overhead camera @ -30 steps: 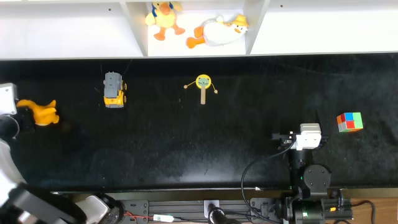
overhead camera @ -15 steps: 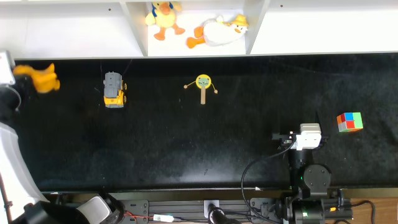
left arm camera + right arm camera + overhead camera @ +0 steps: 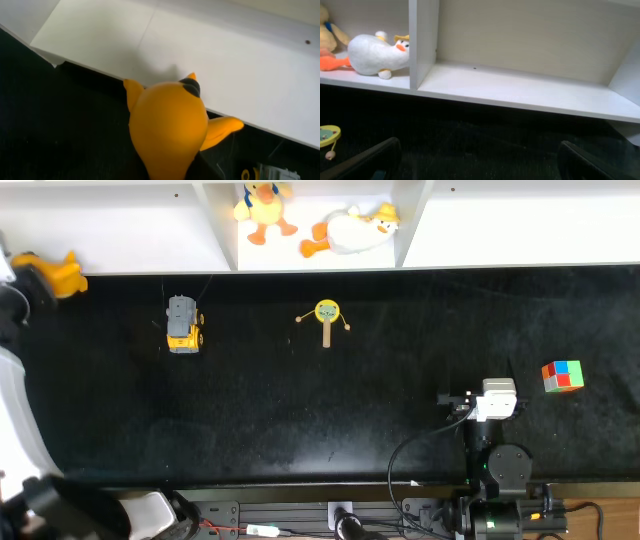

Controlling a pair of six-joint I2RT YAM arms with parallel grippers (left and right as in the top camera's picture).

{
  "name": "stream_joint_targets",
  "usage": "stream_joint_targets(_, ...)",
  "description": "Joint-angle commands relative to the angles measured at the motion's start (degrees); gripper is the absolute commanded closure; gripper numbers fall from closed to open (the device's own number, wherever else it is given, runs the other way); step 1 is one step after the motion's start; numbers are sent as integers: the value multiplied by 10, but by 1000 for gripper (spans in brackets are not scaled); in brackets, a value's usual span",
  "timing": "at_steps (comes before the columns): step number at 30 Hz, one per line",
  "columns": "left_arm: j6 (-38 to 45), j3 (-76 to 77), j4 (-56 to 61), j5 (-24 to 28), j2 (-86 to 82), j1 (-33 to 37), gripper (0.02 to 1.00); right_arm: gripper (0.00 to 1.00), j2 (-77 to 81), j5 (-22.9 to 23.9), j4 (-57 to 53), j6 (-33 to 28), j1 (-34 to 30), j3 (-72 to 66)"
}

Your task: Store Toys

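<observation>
My left gripper (image 3: 30,275) is at the far left, shut on an orange animal toy (image 3: 58,272) and holding it at the front edge of the white shelf's left compartment (image 3: 110,225). In the left wrist view the orange toy (image 3: 170,127) hides the fingers and hangs over the shelf floor's edge (image 3: 210,60). On the black table lie a grey-and-yellow toy truck (image 3: 182,324), a rattle drum (image 3: 327,315) and a colour cube (image 3: 561,376). My right gripper (image 3: 490,402) is held above the table at the right, open and holding nothing, its fingers (image 3: 375,157) apart.
The middle compartment holds a yellow plush duck (image 3: 263,205) and a white plush duck (image 3: 350,228), the latter also in the right wrist view (image 3: 375,54). The right compartment (image 3: 520,85) faces my right gripper. Cables run along the table's front edge (image 3: 420,460).
My left gripper has lifted the orange toy from the table's left side and carried it up to the shelf's left compartment edge. The right arm has not moved.
</observation>
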Motion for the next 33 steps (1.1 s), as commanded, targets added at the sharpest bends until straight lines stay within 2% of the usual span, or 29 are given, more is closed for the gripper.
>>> stream_joint_targets(1,-16,70,-3,-11,39,-16,954,7,-4,-4,3,0,-2,-8)
stream_joint_targets(9,-16,96,13,-25,83,-43,945,5,-4,-4,3,0,-2,-8)
stream_joint_targets(33,-31,97,48,-24,154,-52,932,5,-4,-4,3,0,-2,-8)
